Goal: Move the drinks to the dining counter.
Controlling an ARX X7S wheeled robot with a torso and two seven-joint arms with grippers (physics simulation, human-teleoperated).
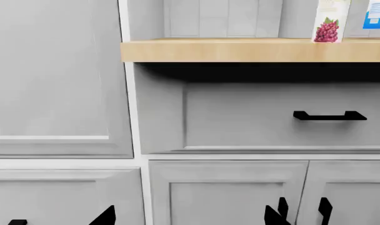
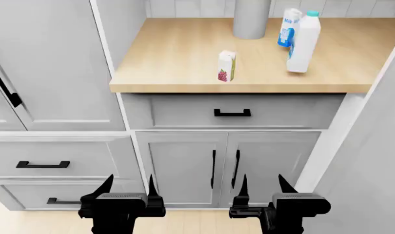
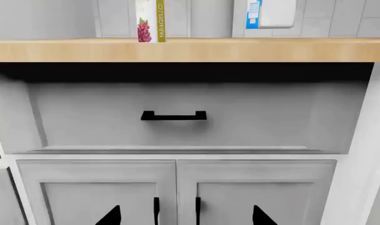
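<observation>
Three drinks stand on the light-wood worktop (image 2: pixel 178 58) in the head view: the small raspberry carton (image 2: pixel 226 66) near the front edge, the tall white bottle (image 2: pixel 304 42) with a teal cap farther right, and the Milk carton (image 2: pixel 288 27) just behind the bottle, beside a grey pot (image 2: pixel 251 18). Low in that view, the left gripper (image 2: pixel 128 187) and right gripper (image 2: pixel 261 186) hang in front of the cabinet doors (image 2: pixel 227 165), each with its prongs spread apart and nothing between them. From the left wrist view, the raspberry carton (image 1: pixel 331 21) sits at the worktop's edge above a drawer with a black handle (image 1: pixel 330 116). From the right wrist view, the same carton (image 3: pixel 150 21) stands above the drawer handle (image 3: pixel 173 116), with the bottle's blue label (image 3: pixel 254 14) to one side. No dining counter appears in any view.
</observation>
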